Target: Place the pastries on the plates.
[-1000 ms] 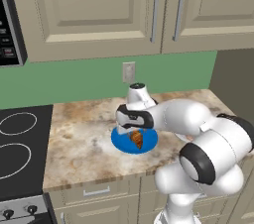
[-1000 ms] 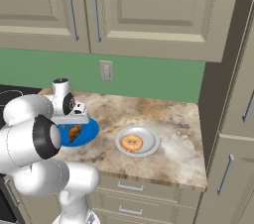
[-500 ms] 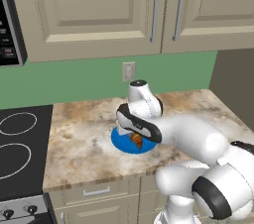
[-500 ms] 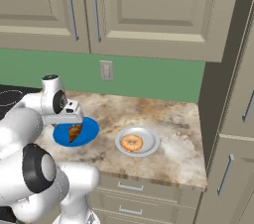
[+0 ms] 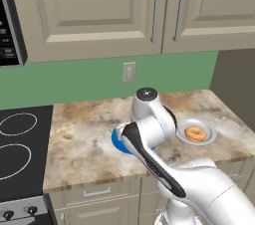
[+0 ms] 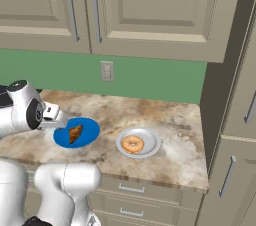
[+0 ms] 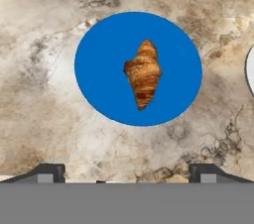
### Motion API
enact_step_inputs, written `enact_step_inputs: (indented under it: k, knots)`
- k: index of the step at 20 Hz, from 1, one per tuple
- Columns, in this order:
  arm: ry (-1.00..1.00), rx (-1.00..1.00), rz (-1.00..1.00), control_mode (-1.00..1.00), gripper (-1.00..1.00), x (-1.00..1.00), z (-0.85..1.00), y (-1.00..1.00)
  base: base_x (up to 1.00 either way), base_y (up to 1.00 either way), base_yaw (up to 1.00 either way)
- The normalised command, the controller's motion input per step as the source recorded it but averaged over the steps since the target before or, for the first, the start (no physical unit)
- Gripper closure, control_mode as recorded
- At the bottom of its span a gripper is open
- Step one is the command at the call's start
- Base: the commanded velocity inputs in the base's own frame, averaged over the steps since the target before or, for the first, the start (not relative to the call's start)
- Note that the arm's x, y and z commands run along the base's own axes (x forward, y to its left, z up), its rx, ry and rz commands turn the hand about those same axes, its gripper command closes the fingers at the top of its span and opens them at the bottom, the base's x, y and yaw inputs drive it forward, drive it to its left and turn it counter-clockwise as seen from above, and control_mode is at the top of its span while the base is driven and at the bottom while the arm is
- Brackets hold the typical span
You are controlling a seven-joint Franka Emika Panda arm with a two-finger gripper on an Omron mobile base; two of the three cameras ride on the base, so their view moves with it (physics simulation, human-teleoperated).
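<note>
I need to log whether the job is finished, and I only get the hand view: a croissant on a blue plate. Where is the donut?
Observer: The donut lies on the white plate, right of the blue plate in the right base view.
Operator: Is the white plate touching the blue one?
Observer: No, bare counter shows between them.
Operator: Is the gripper holding anything?
Observer: No. Its fingertips stand wide apart, off the croissant.
</note>
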Motion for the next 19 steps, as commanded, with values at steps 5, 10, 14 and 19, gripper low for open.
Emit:
enact_step_inputs:
  k: [5,10,14,19]
  knots:
    - [-0.12,0.03,-0.10,-1.00,-1.00,-0.55,0.98,0.01,0.00,0.00,0.00]
    - [-0.01,0.03,-0.02,-1.00,-1.00,-0.64,1.00,-0.33,0.00,0.00,0.00]
    - [-0.01,0.02,0.00,-1.00,-1.00,-0.56,1.00,-0.51,0.00,0.00,0.00]
    - [-0.01,0.01,0.00,-1.00,-1.00,-0.60,0.90,-0.60,0.00,0.00,0.00]
